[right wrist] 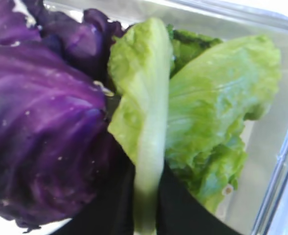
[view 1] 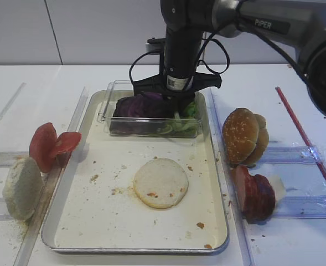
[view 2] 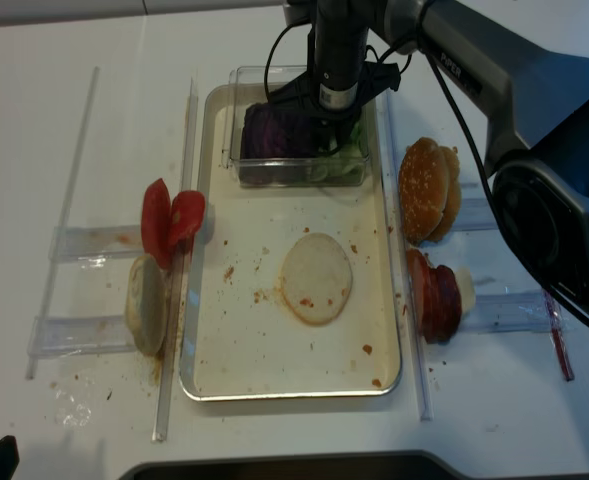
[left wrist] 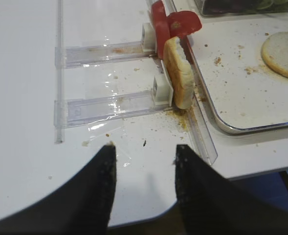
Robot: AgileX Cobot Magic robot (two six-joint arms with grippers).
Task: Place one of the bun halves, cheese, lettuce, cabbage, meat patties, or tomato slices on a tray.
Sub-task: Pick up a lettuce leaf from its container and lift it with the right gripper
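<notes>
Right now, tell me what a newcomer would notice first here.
The right end effector reaching into the clear box at the tray's far end, shut on a lettuce leaf beside the purple cabbage. Next, the pale bun half lying alone mid-tray, with tomato slices standing left of the tray.

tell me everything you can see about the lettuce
The lettuce is light green, crinkled leaves with pale ribs, lying in the right end of a clear plastic box at the far end of the tray, beside the purple cabbage. One narrow leaf stands edge-on, its pale stem between the dark fingers of the right pincer, which look closed on it. A broader leaf lies behind it.
</notes>
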